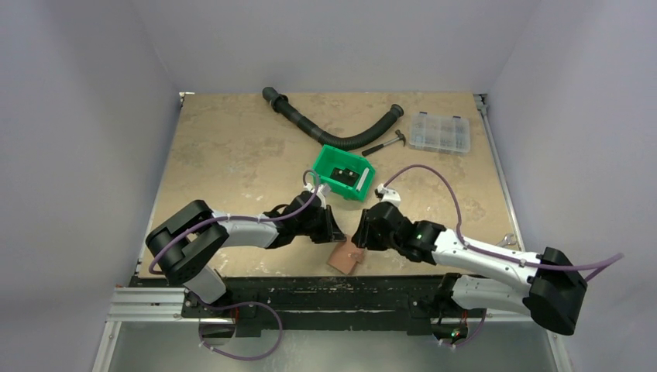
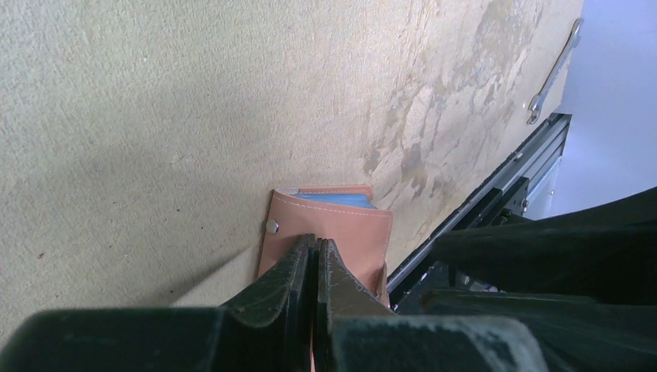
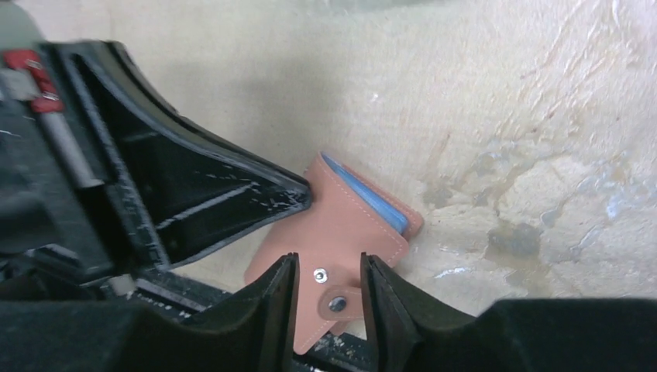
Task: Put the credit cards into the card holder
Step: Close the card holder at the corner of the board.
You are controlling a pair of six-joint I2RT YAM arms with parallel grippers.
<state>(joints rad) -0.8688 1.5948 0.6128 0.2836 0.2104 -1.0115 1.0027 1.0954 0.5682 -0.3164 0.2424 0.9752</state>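
While your left gripper (image 2: 314,242), fingers pressed together, is resting on the small reddish-brown leather card holder (image 1: 345,256) at the table's (image 1: 232,155) near edge, you should probably be centring the spread right gripper (image 3: 329,262) over its snap tab (image 3: 335,302).

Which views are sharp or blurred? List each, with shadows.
Top external: evenly lit, sharp, soft shadows on the table. Left wrist: card holder crisp, left gripper blurred up close. Right wrist: card holder sharp, right gripper dark and soft.
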